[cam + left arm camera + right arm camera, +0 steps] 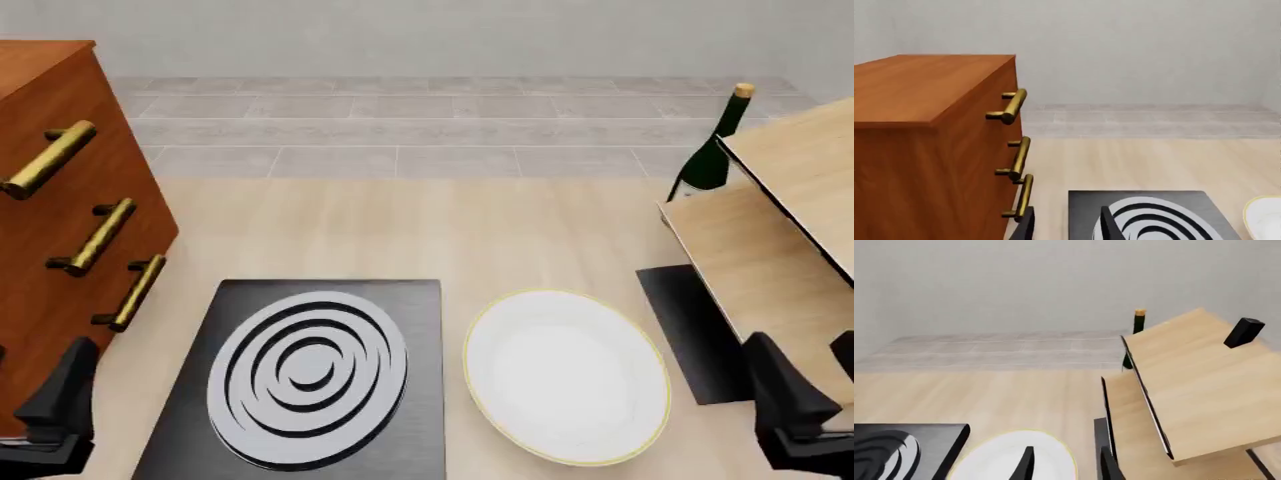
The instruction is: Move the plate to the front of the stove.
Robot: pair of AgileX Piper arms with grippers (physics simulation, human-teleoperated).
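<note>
Both hands, left and right, were held with fingers apart, gripping nothing. The plate was seen lying flat on the counter, empty, just beside the stove.

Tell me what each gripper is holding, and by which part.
Nothing. The left gripper and right gripper are both open and empty; the plate lies untouched beside the stove.

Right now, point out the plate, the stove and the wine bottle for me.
plate (566,375): front view, on its white middle.
stove (310,365): front view, on the ringed burner's middle.
wine bottle (707,165): front view, on its dark green body.
</note>
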